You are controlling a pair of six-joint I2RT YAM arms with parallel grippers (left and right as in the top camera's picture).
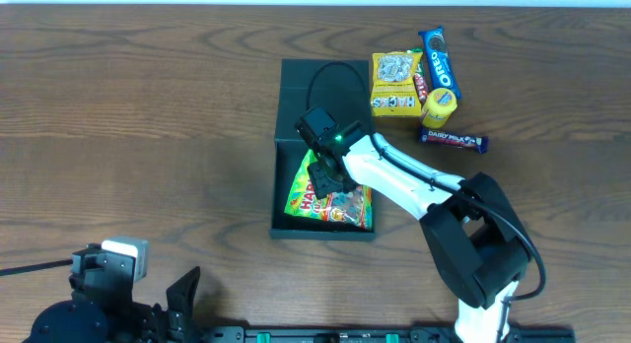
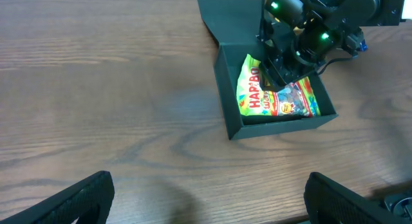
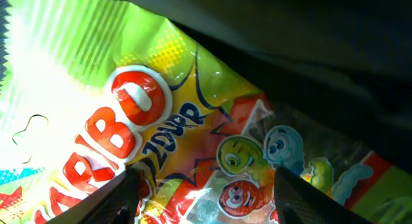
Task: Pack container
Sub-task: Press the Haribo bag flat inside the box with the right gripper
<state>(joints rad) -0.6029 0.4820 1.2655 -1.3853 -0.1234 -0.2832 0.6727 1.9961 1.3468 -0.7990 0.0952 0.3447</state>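
Your container (image 1: 279, 185) sits on the table (image 1: 138, 126) just right of centre. Its flap lid (image 1: 296, 102) is folded back flat on the far side, so the box stands open. A Haribo bag (image 1: 301, 200) lies flat inside it and covers most of the floor. Your right gripper (image 1: 325, 177) reaches down into the box directly over that bag. In the right wrist view its fingers (image 3: 119, 195) stand well apart on either side of the printed smiley faces and grip nothing, though you cannot tell whether the tips touch the wrapper. Your left gripper (image 2: 207, 185) hangs high at the near left of the table, well apart from the container, with its jaws spread wide over the wood. Just beyond the container's far right corner lies a cluster of snacks, all outside the box: a yellow packet (image 1: 394, 84), an Oreo pack (image 1: 440, 59), a small yellow item (image 1: 439, 106) and a Dairy Milk bar (image 1: 454, 139).
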